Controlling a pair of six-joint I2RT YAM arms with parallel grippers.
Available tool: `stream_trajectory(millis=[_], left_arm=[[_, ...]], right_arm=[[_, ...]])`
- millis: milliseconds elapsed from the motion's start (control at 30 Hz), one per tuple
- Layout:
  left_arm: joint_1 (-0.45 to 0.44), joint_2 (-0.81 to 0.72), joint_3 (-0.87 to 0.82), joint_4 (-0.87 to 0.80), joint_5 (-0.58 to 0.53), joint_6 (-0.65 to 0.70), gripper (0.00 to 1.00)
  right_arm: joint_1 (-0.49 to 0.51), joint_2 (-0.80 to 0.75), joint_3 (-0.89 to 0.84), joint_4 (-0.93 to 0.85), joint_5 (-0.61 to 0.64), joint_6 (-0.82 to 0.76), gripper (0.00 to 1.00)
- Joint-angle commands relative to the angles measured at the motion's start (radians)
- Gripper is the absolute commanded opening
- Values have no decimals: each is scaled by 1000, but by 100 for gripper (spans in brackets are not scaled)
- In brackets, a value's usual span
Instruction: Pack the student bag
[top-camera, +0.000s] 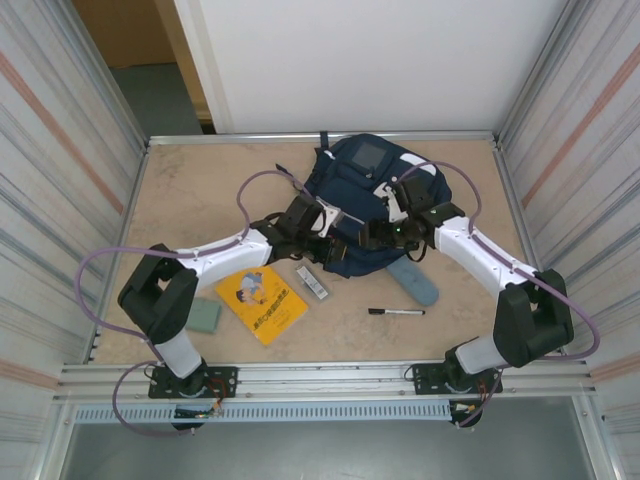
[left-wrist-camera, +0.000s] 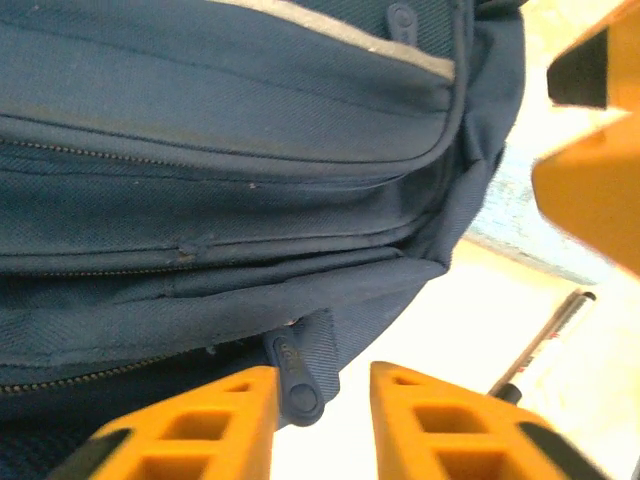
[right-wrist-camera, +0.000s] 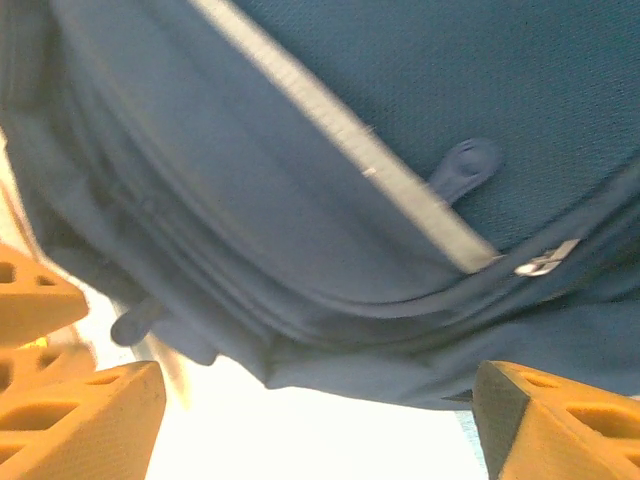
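The student bag (top-camera: 362, 195) is a navy backpack lying at the back middle of the table. Both grippers are at its near edge. My left gripper (top-camera: 328, 228) (left-wrist-camera: 325, 372) is open. A dark zip pull tab (left-wrist-camera: 298, 382) hangs between its orange fingers (left-wrist-camera: 210, 425), resting against the left one and apart from the right one. My right gripper (top-camera: 377, 236) (right-wrist-camera: 320, 378) stands wide open, with the bag's lower hem (right-wrist-camera: 400, 375) in the gap and neither finger pressing it. A reflective stripe (right-wrist-camera: 330, 115) and another pull tab (right-wrist-camera: 462, 168) cross the bag's front.
On the table near the bag lie a yellow book (top-camera: 262, 303), a green block (top-camera: 204, 316), a small grey device (top-camera: 311, 283), a black pen (top-camera: 396, 312) (left-wrist-camera: 545, 345) and a blue pouch (top-camera: 413, 281). Metal walls fence the table on both sides.
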Motion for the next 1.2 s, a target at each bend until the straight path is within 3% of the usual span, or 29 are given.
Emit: stream_trajectory(millis=[0, 200, 467, 900, 1167], left_arm=[[8, 13, 20, -18, 131, 27, 40], [2, 61, 43, -60, 115, 19, 45], [-38, 109, 143, -186, -21, -1, 46], [-56, 145, 142, -254, -102, -402, 43], [-55, 198, 168, -225, -77, -445, 41]], right_arm=[[-40, -35, 28, -8, 28, -42, 80], [-66, -75, 4, 3, 11, -48, 78], [-71, -106, -24, 6, 26, -48, 76], [-75, -126, -43, 19, 13, -44, 72], [-76, -149, -68, 32, 6, -39, 69]])
